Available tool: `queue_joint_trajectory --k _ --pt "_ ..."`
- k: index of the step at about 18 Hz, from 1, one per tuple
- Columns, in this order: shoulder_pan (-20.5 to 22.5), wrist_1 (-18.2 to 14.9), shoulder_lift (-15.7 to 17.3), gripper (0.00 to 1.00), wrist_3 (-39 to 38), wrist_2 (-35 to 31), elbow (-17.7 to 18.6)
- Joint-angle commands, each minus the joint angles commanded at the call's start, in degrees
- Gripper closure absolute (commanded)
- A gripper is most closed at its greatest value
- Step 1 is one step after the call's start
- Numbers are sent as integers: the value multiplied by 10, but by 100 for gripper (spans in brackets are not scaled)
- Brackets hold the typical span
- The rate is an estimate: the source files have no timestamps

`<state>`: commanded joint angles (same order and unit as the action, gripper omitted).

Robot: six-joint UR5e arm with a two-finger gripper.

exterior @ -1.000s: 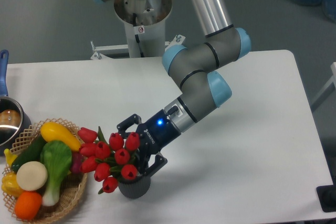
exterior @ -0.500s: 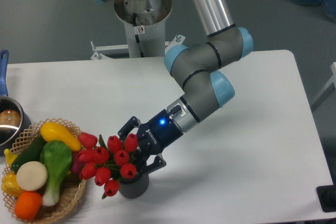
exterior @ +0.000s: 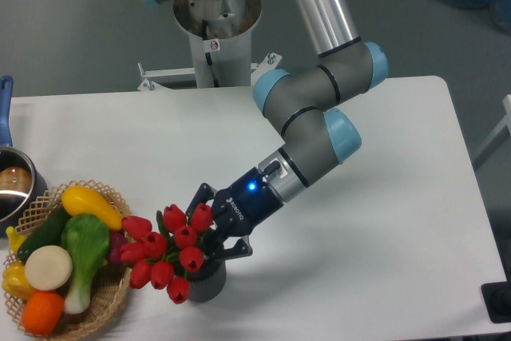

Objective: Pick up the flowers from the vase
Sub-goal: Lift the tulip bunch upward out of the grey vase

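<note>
Flowers [exterior: 169, 249] and vase [exterior: 204, 283] sit at the near edge of the counter [exterior: 383, 221], and over the last second the red bunch has shifted only a little: the buds still lean left, toward the wicker basket [exterior: 112, 297] of toy vegetables, while the vase has barely shifted from its spot. The stems still run down into the vase, so the flowers have not been lifted out. Just behind the buds, the hand [exterior: 217, 233] has barely moved, and its dark fingers now straddle the stems right above the vase rim, looking drawn in around them; the buds hide the contact itself, so a firm clamp on the stems cannot be told for sure. That lean suggests the hand is pushing or gathering the stems, which would put the task at the grasping step, with the lift still to come. Risk, as a judgement: a sideways pull could tip the vase or drag it along. Farther back, the grey arm [exterior: 307, 121] slopes up toward its base, and a steel pot [exterior: 12, 185] stands at the far left edge.
</note>
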<state>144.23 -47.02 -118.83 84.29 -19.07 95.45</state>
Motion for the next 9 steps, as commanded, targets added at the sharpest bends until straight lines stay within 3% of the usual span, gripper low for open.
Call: queue_joint_trajectory --k 9 --pt "1 0 31 63 -7 40 7"
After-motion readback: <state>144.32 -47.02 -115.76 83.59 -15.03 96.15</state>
